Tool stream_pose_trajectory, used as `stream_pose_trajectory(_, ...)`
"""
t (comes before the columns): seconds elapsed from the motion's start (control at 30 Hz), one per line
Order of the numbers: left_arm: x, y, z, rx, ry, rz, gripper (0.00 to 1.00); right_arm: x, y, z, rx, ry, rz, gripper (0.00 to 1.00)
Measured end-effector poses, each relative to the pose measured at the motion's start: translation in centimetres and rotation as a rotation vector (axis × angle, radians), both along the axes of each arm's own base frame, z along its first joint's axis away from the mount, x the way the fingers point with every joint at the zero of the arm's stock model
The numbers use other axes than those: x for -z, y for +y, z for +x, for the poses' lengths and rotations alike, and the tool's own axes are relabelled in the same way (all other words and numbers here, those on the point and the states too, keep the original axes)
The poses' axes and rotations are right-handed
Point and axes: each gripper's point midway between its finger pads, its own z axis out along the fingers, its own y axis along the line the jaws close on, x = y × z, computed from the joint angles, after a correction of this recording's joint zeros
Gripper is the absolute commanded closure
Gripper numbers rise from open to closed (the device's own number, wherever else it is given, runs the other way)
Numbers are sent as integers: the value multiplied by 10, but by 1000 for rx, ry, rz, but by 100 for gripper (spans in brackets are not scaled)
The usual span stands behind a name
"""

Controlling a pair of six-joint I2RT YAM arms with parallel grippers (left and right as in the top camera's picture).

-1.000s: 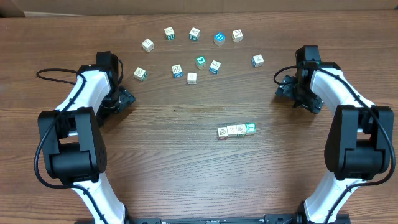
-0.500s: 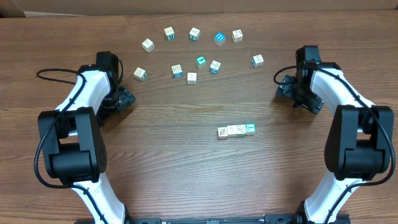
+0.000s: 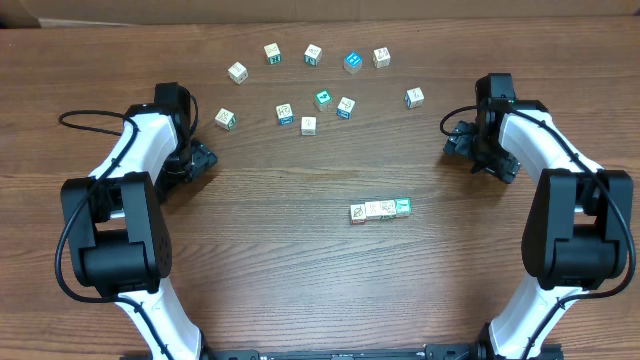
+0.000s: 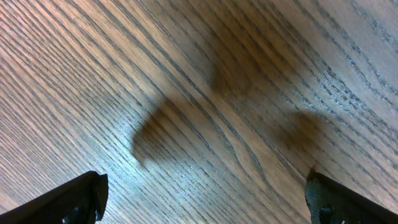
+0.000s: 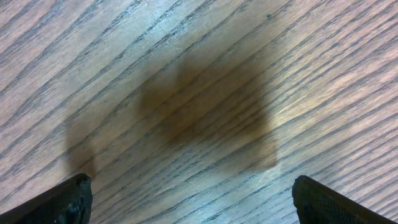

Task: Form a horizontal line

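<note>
While the wooden surface (image 3: 300,270) lay spread before you, your two arms were the biggest things on it. The left arm (image 3: 130,170) was bent in along the left edge and the right arm (image 3: 545,150) along the right edge, each well apart from every cube. Your left gripper (image 4: 205,202) was released. Its fingertips sat wide at the bottom corners of its wrist view, with only bare wood grain and shadow between them. Your right gripper (image 5: 189,199) was released in the same way and grasped nothing either.

Between the arms, right of centre and on the half of the surface nearer your bases, lay the horizontal line (image 3: 381,209). It was about four small cubes touching side by side, with tan and white faces up and a green face at the right end. The row ran very nearly level across the overhead view.

At the far side were the loose cubes (image 3: 308,125), eleven by my count, scattered in two rough arcs with none touching the row. I judged the line begun but short. If you meant every cube to join it, most of the job was left. If four sufficed, you were done, and the pictures could not tell you which.
</note>
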Motion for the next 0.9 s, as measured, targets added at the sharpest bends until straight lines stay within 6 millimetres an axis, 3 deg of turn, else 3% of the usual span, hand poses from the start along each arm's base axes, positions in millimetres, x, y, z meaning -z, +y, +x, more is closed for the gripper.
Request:
stream_pose_trajectory(0.37, -6, 1, 1, 0, -15, 9, 0, 0, 0, 0, 0, 0, 1, 0)
stream_pose_trajectory(0.7, -62, 3, 11, -1, -169, 25, 0, 0, 0, 0, 0, 0, 1, 0)
stream_pose_trajectory(0.9, -74, 3, 12, -1, -201, 30, 1, 0, 0, 0, -1, 0, 0, 0)
